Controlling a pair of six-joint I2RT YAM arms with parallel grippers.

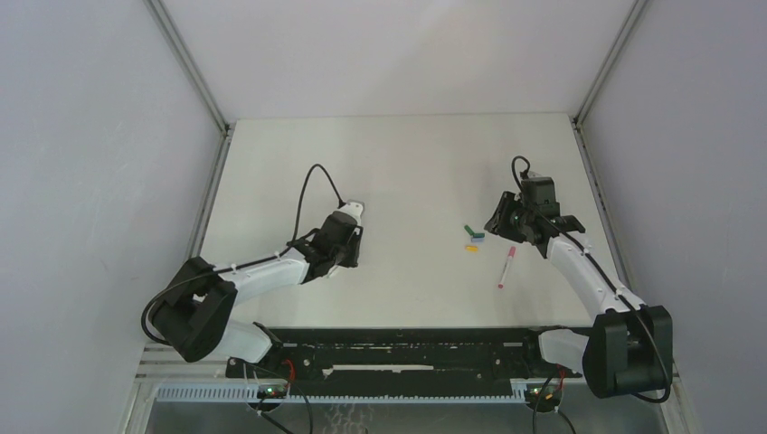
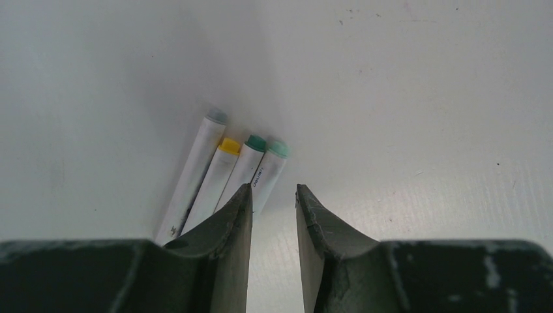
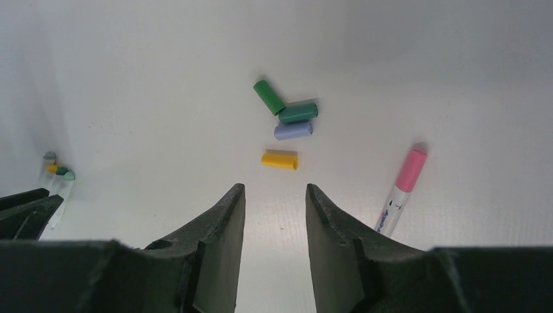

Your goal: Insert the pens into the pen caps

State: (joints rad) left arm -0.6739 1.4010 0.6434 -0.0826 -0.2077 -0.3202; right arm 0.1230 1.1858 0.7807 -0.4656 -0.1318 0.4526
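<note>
Holds left gripper point(image 2: 274, 190) narrowly parted, grasping nothing, close by four pens point(image 2: 244, 171) lying side by side on the table point(image 2: 424, 98). Poises right gripper point(image 3: 274, 189) likewise released and empty, near four loose pen caps point(image 3: 293, 131), with a pink-capped pen point(image 3: 399, 195) to their right.

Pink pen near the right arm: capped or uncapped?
Capped. The pink pen lies flat with a pink cap covering one end of its white body.
</note>
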